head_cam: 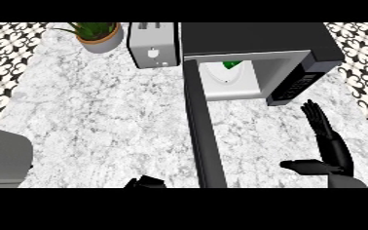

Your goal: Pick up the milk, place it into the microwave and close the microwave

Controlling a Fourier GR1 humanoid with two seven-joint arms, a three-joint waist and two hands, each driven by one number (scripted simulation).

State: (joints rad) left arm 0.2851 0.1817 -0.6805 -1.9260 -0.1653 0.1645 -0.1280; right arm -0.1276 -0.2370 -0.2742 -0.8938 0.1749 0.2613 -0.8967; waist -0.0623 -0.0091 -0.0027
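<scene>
The black microwave stands at the back right with its door swung wide open toward me. Inside its white cavity stands the green milk carton. My right hand is open in front of the microwave's control panel, fingers straight and pointing away, thumb out to the left, holding nothing. My left hand barely shows at the bottom edge, left of the door; only dark knuckles are visible.
A silver toaster sits just left of the microwave. A potted plant stands at the back left. A grey object pokes in at the left edge. The counter is white marble.
</scene>
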